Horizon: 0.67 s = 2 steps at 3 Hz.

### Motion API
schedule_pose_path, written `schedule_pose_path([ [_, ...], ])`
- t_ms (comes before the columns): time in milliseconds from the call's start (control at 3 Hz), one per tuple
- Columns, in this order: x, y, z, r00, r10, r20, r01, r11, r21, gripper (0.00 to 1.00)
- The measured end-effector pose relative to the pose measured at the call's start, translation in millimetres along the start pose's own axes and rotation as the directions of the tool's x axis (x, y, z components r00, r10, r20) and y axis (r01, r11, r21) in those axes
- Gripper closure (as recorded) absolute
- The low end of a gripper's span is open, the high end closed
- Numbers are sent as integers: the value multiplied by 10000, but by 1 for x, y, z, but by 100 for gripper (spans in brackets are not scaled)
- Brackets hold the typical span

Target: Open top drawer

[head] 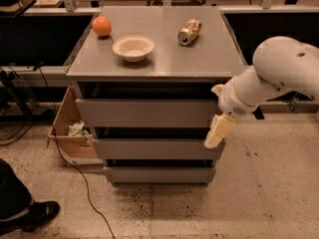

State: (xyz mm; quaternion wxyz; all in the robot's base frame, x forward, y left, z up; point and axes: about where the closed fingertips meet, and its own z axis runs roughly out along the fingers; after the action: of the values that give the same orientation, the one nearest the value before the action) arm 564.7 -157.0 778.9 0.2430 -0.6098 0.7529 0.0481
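Note:
The top drawer (145, 113) is the widest grey front, just under the cabinet's top, and it sits closed with a dark gap above it. Two narrower grey drawer fronts (157, 149) lie below it, stepped back. My gripper (219, 131) hangs from the white arm (279, 68) at the cabinet's front right corner. It points down, level with the lower right end of the top drawer front and overlapping the right end of the middle drawer.
On the cabinet top (199, 59) are an orange (101, 26), a white bowl (133, 48) and a can on its side (189, 32). A cardboard box (70, 131) stands left of the cabinet, with a cable on the floor. A person's shoe (35, 214) is at bottom left.

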Motion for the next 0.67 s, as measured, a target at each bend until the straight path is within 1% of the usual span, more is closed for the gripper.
schedule_pose_path([
  [333,-6,-14,37,9987,88,504,-86,10000,-35,0],
  [667,-8,-28,74,9974,168,695,-166,9999,-38,0],
])
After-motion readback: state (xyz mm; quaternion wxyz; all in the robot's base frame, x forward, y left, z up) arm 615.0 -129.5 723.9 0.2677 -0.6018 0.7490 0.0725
